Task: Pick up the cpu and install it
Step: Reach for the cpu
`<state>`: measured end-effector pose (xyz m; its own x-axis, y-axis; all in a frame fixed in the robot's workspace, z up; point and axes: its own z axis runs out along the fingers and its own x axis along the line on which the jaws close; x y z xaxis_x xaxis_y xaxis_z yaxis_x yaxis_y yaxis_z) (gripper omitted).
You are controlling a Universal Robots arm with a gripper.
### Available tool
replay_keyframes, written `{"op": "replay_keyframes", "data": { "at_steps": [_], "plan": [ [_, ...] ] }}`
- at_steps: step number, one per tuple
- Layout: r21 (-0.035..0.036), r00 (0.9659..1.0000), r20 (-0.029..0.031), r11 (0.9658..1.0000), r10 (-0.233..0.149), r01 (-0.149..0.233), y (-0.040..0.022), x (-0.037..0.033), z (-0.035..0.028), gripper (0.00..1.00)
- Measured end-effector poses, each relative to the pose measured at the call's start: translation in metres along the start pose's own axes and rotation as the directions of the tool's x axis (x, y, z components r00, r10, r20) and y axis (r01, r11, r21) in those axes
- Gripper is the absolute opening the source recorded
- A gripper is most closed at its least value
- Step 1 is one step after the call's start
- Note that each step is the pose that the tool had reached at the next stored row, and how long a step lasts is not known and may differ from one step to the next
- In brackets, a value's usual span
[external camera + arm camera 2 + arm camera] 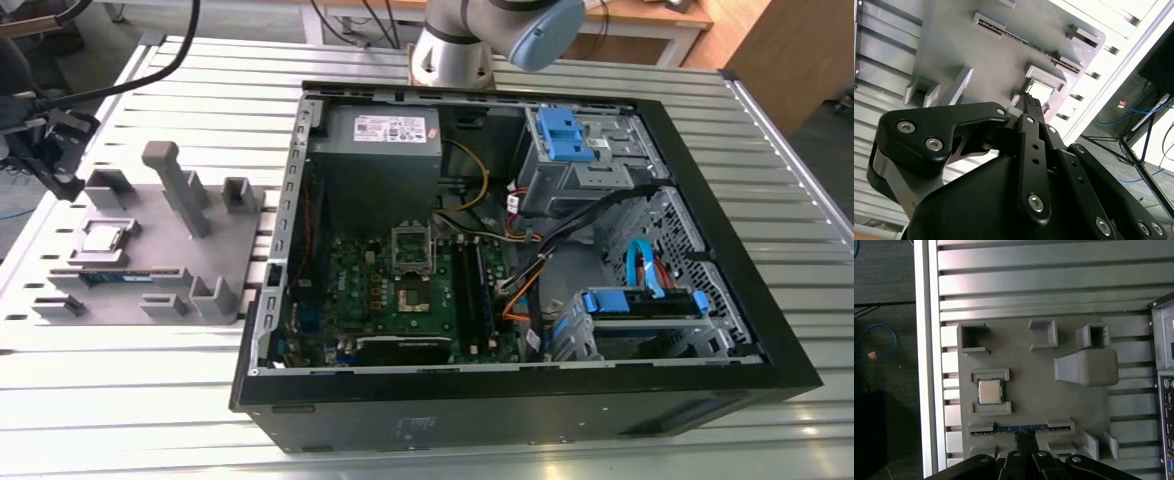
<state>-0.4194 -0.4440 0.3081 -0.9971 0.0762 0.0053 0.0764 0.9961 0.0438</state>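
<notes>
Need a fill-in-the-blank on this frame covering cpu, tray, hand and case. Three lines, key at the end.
1. The cpu sits in a holder on the grey tray, ___ the computer case.
2. The tray lies toward the exterior view's ___ of the computer case.
3. The hand, above the tray's edge, holds ___.

Missing words: outside; left; nothing.
</notes>
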Motion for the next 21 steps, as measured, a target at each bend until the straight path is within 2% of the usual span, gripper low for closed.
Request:
{"op": "replay_keyframes", "data": {
  "at_steps": [21],
  "plan": [
    [-0.0002, 1.0, 0.0002, 1.0, 0.0, 0.0, -0.0004, 0.0022, 0.0059, 0.11]
  ]
}}
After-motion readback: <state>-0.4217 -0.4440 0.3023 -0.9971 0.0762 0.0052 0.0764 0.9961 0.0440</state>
